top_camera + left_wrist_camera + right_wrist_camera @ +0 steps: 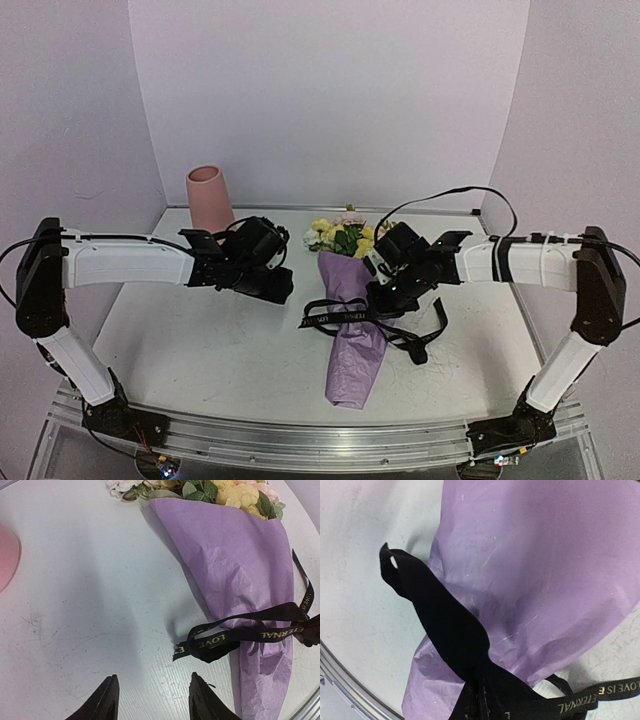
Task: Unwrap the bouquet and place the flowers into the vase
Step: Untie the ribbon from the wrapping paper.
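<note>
right gripper (480, 706) pinched on the ribbon (435, 612) — bouquet (352, 355) runs top to bottom mid-frame, tip low — left gripper (152, 705) half-open, empty, further off.

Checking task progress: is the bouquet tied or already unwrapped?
Tied: the black ribbon wraps around the paper cone of the bouquet, with the flowers inside it.

Pale lilac walls (330, 90) on three sides — white scuffed table (190, 350), metal rail (300, 437) at near edge; even light.
</note>
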Tool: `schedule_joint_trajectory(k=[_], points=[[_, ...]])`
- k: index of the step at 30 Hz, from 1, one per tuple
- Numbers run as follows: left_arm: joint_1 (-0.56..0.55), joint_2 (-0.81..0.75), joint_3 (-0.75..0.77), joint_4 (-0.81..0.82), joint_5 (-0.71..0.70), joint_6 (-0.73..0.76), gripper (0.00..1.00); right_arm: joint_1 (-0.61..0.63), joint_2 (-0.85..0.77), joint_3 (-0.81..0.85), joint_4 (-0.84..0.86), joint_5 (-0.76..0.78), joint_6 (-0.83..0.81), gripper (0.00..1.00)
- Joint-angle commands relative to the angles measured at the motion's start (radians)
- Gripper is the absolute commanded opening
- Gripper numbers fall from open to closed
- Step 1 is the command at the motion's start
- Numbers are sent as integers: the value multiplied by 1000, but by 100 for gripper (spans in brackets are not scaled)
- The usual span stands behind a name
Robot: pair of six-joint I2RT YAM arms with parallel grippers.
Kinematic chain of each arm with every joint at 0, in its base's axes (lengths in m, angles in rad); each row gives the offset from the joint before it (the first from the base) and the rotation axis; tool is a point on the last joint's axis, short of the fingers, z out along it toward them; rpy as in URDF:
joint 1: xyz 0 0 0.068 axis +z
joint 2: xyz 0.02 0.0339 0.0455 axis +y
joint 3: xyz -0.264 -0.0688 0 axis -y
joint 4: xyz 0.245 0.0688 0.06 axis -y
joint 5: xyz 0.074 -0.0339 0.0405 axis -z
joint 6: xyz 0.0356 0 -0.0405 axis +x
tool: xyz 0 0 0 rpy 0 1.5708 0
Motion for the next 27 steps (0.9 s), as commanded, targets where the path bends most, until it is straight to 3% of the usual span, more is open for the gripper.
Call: schedule_joint_trajectory(k=[1, 12, 27], points=[[3, -31, -7, 3, 12, -67, 49, 6, -99, -43, -77, 53, -9, 9], [-41, 15, 13, 13, 24, -123, 49, 6, -227, -108, -103, 105, 4, 8], [-89, 134, 121, 24, 66, -113, 50, 1, -323, -65, -339, 742, 92, 0]])
